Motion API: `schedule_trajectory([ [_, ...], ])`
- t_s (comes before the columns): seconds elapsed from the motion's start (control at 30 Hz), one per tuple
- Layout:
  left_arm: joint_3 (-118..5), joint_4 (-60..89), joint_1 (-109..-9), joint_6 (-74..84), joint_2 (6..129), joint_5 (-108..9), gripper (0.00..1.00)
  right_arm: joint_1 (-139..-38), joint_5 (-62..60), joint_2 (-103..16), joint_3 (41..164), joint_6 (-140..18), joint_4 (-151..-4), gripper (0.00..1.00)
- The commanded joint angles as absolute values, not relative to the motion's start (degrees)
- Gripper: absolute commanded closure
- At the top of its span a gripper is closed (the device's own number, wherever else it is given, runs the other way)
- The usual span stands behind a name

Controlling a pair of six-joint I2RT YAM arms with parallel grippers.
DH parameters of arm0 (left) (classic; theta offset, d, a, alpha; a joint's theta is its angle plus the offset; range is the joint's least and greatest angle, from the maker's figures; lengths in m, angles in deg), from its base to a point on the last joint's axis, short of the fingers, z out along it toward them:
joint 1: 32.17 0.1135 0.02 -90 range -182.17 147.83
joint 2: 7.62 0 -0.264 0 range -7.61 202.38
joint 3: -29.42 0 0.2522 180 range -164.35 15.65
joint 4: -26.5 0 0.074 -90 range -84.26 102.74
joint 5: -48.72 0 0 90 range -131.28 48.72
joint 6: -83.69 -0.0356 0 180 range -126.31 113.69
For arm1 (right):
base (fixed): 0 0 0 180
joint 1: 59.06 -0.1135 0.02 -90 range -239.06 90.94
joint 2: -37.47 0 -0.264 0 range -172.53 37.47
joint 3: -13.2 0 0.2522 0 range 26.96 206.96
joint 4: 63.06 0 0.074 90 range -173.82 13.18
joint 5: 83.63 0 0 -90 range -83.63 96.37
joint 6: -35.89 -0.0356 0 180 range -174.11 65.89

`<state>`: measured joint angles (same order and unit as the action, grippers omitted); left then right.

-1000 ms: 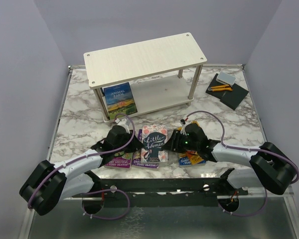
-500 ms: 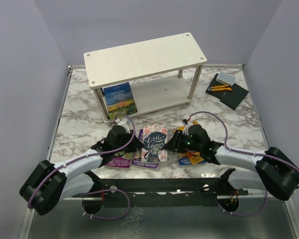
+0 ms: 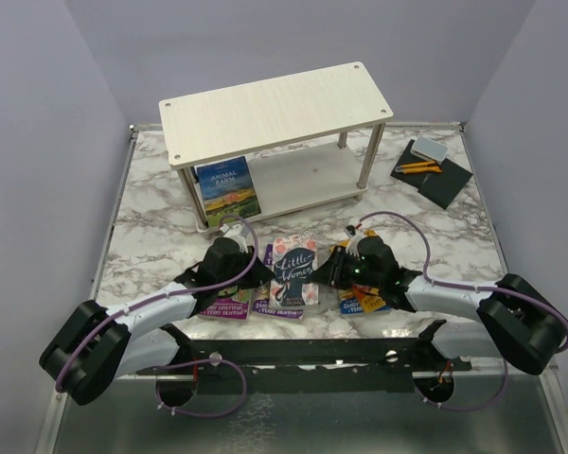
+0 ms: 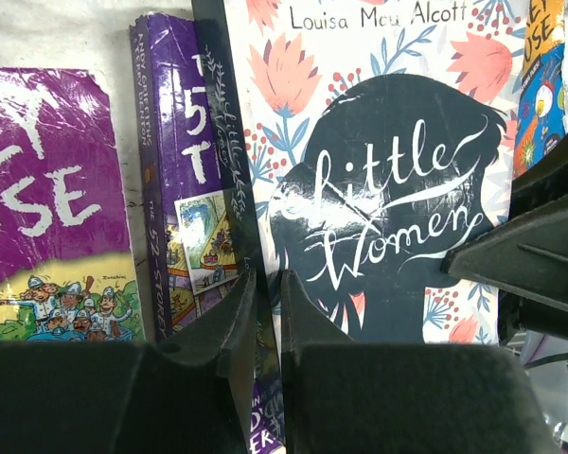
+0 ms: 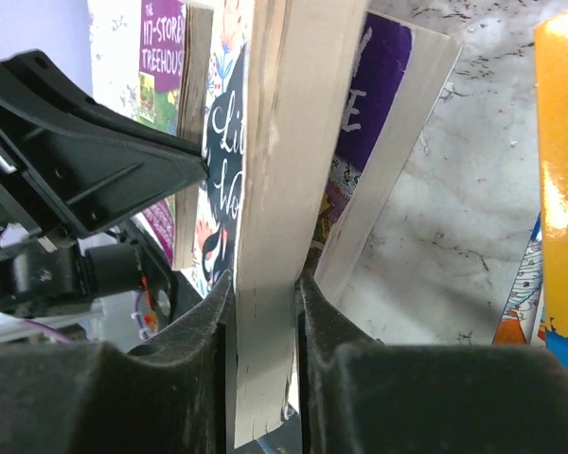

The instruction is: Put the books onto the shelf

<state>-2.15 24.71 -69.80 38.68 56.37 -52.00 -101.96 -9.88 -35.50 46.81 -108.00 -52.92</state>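
Little Women, the pale floral paperback, is partly over a purple Treehouse book just in front of my two arms, well short of the shelf. My right gripper is clamped on it: in the right wrist view the fingers press on both sides of its block of pages, with the cover turned to the left. My left gripper comes at the same book from the spine side. Its fingers are nearly together and the dark spine edge runs down into the slit between them, but I cannot tell whether they actually bite on it. The purple Treehouse book shows just beside that spine, with another purple book beyond it. An orange book lies on the marble on the other side, near my right gripper. Animal Farm stands upright on the shelf's lower board, at its left end. A black pad with pencils on it lies at the far right of the table.
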Motion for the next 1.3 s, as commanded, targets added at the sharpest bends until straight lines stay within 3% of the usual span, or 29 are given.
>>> schedule_trajectory([
  [0.0,-0.41,23.3,-71.0,38.15,57.5,-55.4,0.87,-102.32,-12.98,-34.2,47.38,-108.67,-46.38,0.89],
  [0.03,-0.55,23.33,-70.96,38.22,57.44,-55.45,0.87,-102.36,-12.87,-33.69,47.47,-108.54,-46.84,0.98],
  [0.07,-0.72,23.29,-70.94,38.31,57.38,-55.6,0.87,-102.34,-12.59,-33.06,47.44,-108.55,-47.33,0.99],
  [0.13,-1.47,23.29,-71.0,38.57,57.07,-56.29,0.82,-102.38,-12.29,-31.34,47.54,-107.75,-48.27,0.99],
  [0.4,-5.78,21.09,-70.85,39.76,52.23,-57.34,0.44,-102.37,-4.95,-17.57,49.8,-103.15,-63.59,0.99],
  [0.7,-8.16,27.67,-70.55,45.61,46.56,-66.56,0.26,-102.3,-4.95,-3.87,53.43,-101.14,-72.81,1.0],
  [1.0,-6.54,41.4,-70.41,57.1,40.14,-74.43,0.29,-102.26,-9.38,1.0,57.44,-100.42,-72.14,0.99],
  [1.27,-5.99,48.37,-70.38,63.24,36.85,-76.62,0.48,-102.26,-12.35,1.55,60.96,-99.96,-70.64,0.99],
])
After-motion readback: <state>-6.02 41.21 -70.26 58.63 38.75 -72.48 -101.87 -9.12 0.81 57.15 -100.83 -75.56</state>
